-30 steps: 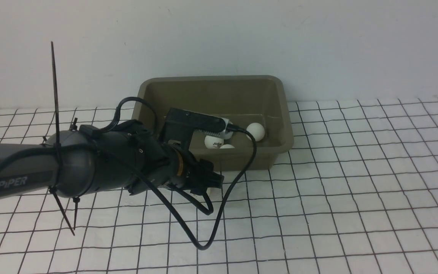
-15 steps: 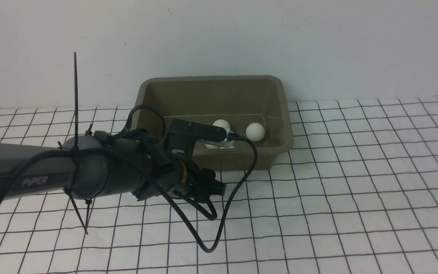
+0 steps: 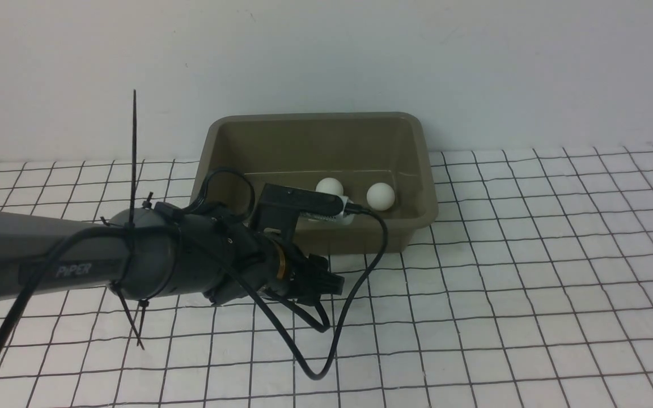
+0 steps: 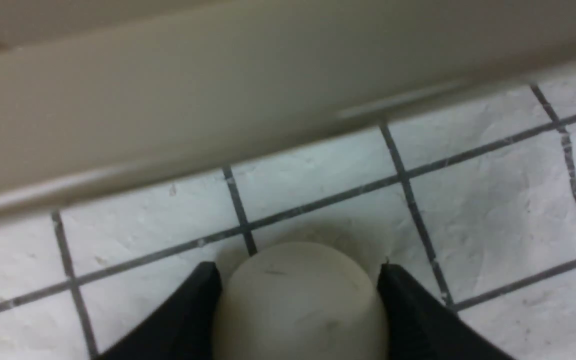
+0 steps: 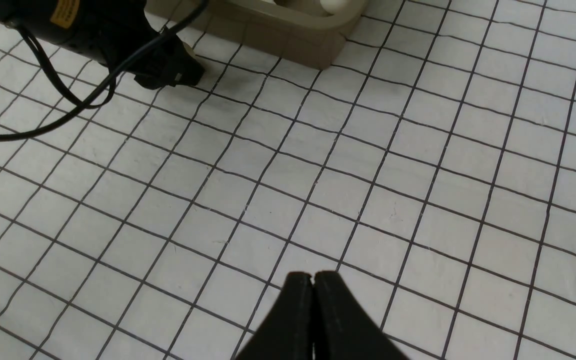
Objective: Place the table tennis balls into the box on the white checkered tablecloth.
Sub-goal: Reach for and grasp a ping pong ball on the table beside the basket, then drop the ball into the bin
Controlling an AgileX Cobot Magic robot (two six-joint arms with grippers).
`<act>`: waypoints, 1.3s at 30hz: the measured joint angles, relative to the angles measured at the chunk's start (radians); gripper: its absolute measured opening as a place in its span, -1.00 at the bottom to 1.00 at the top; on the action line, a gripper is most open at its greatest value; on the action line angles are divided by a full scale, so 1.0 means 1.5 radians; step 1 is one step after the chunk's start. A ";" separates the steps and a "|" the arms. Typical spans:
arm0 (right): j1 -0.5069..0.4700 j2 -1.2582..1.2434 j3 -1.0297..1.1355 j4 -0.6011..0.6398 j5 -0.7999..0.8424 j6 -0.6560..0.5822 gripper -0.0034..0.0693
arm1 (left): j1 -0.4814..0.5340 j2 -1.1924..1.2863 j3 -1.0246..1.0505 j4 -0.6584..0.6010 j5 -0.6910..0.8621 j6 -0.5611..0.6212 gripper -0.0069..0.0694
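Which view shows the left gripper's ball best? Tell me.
Left wrist view: the table tennis ball fills the left gripper, beside the box. Front view: the left arm hides it. Right wrist view: too distant to tell.

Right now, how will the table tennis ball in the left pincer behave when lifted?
The table tennis ball is small, so probably light. Round and smooth, it could slip from the left pincer or roll on the checkered tablecloth.
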 joint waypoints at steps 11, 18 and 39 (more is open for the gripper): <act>0.000 0.000 0.000 0.000 0.000 0.000 -0.95 | -0.069 -0.121 0.001 0.007 0.125 -0.013 0.10; 0.000 0.000 0.000 0.000 0.000 0.000 -0.95 | -0.060 -0.215 -0.043 0.156 0.029 -0.068 0.10; 0.000 0.000 0.000 0.021 0.000 0.000 -0.95 | 0.101 0.047 -0.230 0.302 0.017 -0.167 0.35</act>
